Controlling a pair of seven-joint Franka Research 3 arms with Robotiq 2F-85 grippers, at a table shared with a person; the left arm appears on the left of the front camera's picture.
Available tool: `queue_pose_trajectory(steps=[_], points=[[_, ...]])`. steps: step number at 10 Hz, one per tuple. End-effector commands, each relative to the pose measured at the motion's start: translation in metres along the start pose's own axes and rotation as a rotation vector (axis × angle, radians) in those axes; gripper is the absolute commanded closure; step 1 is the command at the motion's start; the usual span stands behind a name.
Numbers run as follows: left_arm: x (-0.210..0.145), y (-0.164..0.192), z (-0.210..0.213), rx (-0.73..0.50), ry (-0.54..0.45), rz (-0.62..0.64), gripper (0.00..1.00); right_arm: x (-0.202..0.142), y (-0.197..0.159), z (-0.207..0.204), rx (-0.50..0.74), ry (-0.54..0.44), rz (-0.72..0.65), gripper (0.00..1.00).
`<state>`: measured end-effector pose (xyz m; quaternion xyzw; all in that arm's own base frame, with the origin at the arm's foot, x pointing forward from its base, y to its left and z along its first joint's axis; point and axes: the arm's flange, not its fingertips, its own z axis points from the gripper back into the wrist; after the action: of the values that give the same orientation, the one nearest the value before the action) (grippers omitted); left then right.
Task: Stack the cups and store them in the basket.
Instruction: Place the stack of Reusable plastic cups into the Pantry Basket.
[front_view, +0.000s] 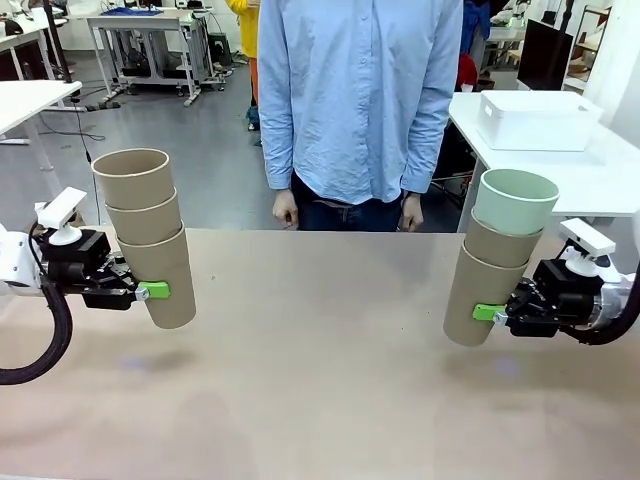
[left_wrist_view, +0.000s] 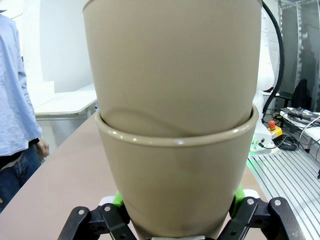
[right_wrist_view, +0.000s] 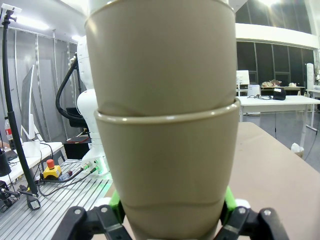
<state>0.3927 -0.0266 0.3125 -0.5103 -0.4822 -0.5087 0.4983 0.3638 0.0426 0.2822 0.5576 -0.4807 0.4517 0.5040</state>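
Cups (front_view: 150, 235) are held in two stacks over the counter (front_view: 320, 350), one clamped in the left gripper (front_view: 150, 291), one in the right gripper (front_view: 487, 313). Next, one stack should likely be slid into the other.

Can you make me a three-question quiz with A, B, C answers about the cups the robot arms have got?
1. Where is the pale mint green matte cup?
A. on top of the stack in the right gripper
B. on the floor
C. upside down on a shelf

2. How many tan-brown matte cups does the left gripper hold?
A. one
B. three
C. five

3. What are both stacks doing?
A. held up off the light brown table
B. lying on the floor
C. sitting in a bag

Answers: 1 A, its green rim tops two tan cups there. 2 B, three nested rims show. 3 A, each gripper is shut on its bottom cup, above the tabletop.
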Motion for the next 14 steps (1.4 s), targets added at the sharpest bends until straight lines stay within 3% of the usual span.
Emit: queue_pose_trajectory(steps=[1, 14], points=[[0.0045, -0.0005, -0.0003, -0.005, -0.001, -0.01, 0.15, 0.0052, 0.0001, -0.0001, 0.002, -0.001, -0.01, 0.14], [0.0045, -0.0005, -0.0003, -0.005, -0.001, -0.01, 0.15, 0.0052, 0.0001, -0.0001, 0.002, -0.001, -0.01, 0.14]])
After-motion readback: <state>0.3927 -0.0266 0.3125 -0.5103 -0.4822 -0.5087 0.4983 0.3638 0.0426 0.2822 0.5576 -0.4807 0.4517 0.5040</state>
